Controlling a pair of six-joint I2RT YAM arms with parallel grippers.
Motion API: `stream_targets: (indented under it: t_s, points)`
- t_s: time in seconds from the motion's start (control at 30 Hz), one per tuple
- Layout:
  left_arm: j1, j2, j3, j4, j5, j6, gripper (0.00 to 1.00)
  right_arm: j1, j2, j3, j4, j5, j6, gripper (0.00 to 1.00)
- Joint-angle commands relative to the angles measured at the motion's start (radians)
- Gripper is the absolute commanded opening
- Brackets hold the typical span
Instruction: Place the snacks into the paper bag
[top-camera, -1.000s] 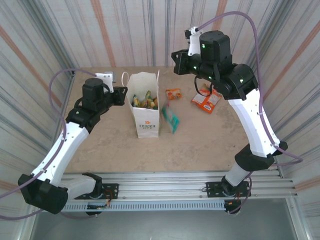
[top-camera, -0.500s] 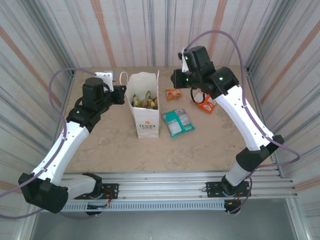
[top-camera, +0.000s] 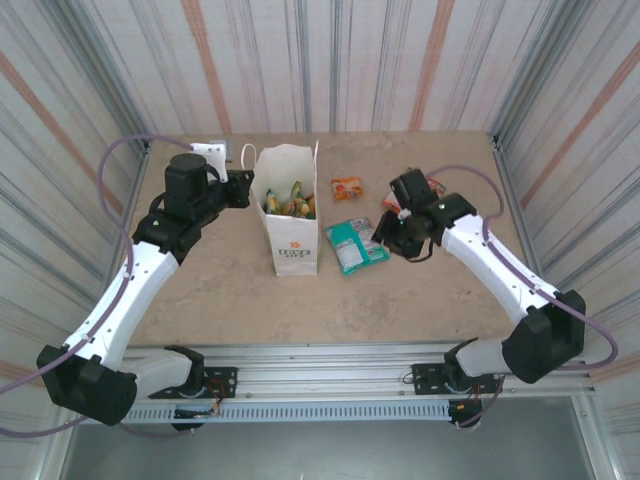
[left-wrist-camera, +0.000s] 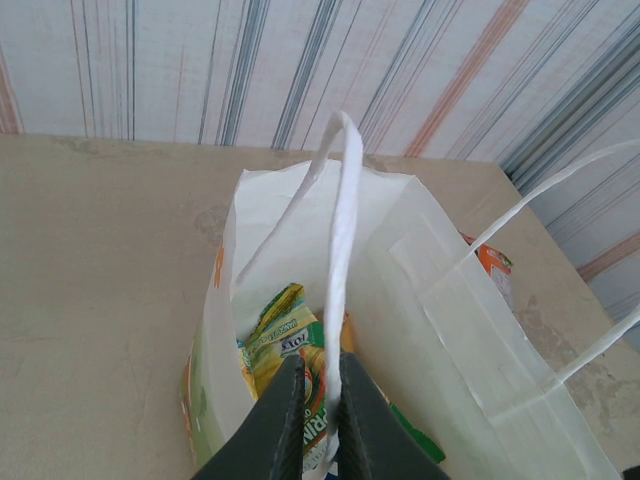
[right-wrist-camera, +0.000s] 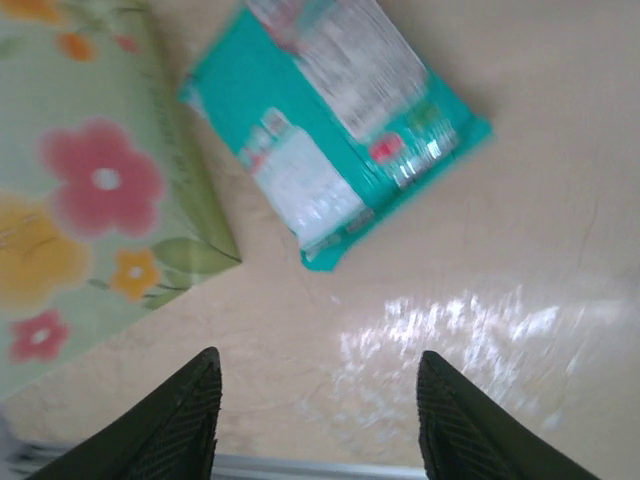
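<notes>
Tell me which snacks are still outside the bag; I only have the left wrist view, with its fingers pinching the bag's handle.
Observer: A teal packet lies flat on the table, just right of the paper bag.
Operator: Is the right gripper holding it?
Observer: No. The right gripper is open, and the packet lies ahead of its fingers, untouched.
Operator: Anything else out there?
Observer: A small orange packet lies farther back, also right of the bag.
</notes>
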Motion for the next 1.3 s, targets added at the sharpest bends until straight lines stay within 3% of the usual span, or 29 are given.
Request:
stream_targets:
  t_s: [0.0, 0.23, 0.57, 1.0, 1.1, 1.27]
  points:
    - [0.008, -0.004, 0.002, 0.006, 0.010, 0.005, 0.15, 0.020, -0.036, -0.135, 0.156, -0.037, 0.337, 0.56]
    - [0.007, -0.011, -0.018, 0.013, 0.006, 0.006, 0.15, 0.077, -0.006, -0.313, 0.462, 0.032, 0.589, 0.56]
    - [0.006, -0.016, -0.022, 0.004, -0.002, 0.030, 0.16, 0.086, 0.153, -0.311, 0.536, 0.049, 0.638, 0.60]
    - [0.007, -0.006, -0.026, 0.002, 0.010, 0.027, 0.16, 0.088, 0.269, -0.330, 0.605, 0.088, 0.674, 0.51]
    - [0.007, -0.005, -0.030, -0.003, 0.009, 0.029, 0.16, 0.092, 0.295, -0.344, 0.615, 0.098, 0.679, 0.38]
    - [0.007, -0.010, -0.027, -0.008, 0.009, 0.035, 0.16, 0.086, 0.277, -0.357, 0.596, 0.141, 0.633, 0.00]
